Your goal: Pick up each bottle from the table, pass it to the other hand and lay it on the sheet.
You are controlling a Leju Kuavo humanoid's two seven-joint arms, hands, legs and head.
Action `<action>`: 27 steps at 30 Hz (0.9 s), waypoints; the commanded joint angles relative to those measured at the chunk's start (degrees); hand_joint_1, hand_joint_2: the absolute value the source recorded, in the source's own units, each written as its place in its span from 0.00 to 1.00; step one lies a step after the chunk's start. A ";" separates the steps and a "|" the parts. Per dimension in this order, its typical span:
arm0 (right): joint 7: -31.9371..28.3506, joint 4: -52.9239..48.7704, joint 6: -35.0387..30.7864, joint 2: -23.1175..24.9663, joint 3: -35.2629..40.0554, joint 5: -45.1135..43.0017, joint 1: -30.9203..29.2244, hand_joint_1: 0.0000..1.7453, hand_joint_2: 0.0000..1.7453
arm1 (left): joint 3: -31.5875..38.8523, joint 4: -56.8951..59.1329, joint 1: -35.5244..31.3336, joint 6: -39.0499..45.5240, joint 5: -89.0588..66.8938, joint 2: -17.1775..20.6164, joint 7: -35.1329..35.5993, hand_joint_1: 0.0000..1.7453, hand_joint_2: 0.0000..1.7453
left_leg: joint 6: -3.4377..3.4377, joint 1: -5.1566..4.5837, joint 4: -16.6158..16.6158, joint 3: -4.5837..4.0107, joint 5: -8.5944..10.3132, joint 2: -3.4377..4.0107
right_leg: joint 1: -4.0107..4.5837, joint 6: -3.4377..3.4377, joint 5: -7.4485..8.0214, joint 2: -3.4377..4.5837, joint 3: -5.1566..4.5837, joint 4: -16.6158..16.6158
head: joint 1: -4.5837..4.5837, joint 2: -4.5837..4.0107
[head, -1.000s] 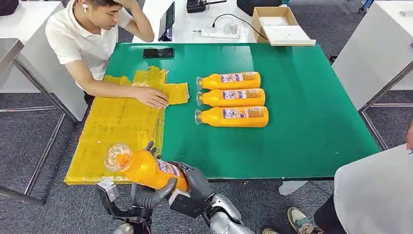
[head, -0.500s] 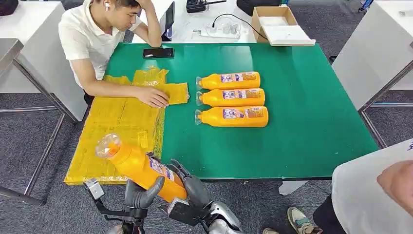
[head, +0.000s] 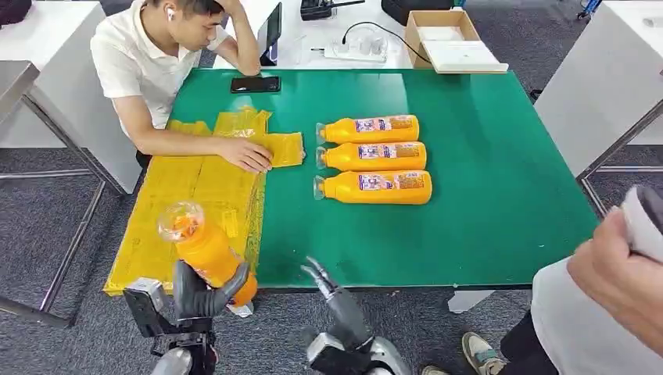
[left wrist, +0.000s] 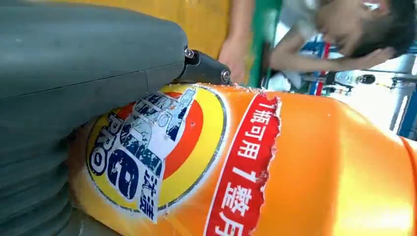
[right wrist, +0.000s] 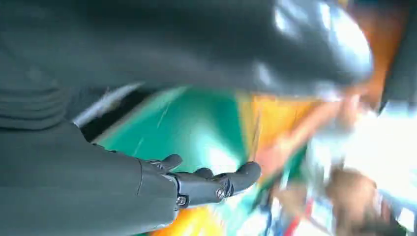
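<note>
One orange detergent bottle (head: 205, 250) is sitting in the left hand (head: 205, 292), which is gripping it tilted over the near edge of the yellow sheet (head: 188, 203); right of the sheet, the right hand (head: 332, 293) is spreading its fingers, holding nothing, and three bottles (head: 374, 158) are lying beyond.

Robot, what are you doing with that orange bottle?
The robot's left hand grips an orange bottle at the near edge of the yellow sheet, cap end tilted up. Its right hand is empty, with the fingers apart, just off the green table. Three more orange bottles lie side by side on the table. A seated person rests a hand on the sheet's far end, and another person stands at the right.
</note>
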 commanded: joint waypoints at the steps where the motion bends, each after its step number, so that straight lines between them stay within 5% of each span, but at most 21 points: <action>1: -4.73 -18.80 0.82 -0.88 -27.50 -4.32 9.84 0.00 0.00 | 5.10 3.82 -1.92 8.92 -12.16 3.32 -0.81 1.00 1.00 | -0.05 -0.04 -0.04 0.07 -0.01 -0.07 | -0.03 -0.06 -0.06 -0.14 0.08 0.01 | 0.02 0.02; 9: -6.66 -23.87 0.82 4.43 -31.76 -7.48 10.93 0.00 0.00 | 1.38 13.26 -8.23 18.48 -31.31 5.89 4.24 1.00 1.00 | -0.14 0.04 -0.04 0.18 -0.06 -0.04 | 0.07 -0.15 -0.10 -0.17 0.21 0.00 | 0.00 0.02; 18: -7.29 -12.72 4.68 4.77 -18.53 -6.17 2.69 0.00 0.00 | -8.20 56.84 -35.74 16.68 -63.54 8.77 19.94 1.00 1.00 | -0.15 0.09 -0.17 0.24 0.32 -0.23 | 0.10 -0.18 0.11 -0.38 0.33 -0.15 | 0.06 0.00; 27: -7.29 -10.36 4.39 4.20 -16.19 -6.66 2.71 0.00 0.00 | -8.47 61.59 -37.62 12.40 -66.18 9.81 22.77 1.00 1.00 | -0.18 0.09 -0.11 0.31 0.29 0.25 | 0.10 -0.30 0.34 0.13 0.25 -0.07 | 0.00 0.02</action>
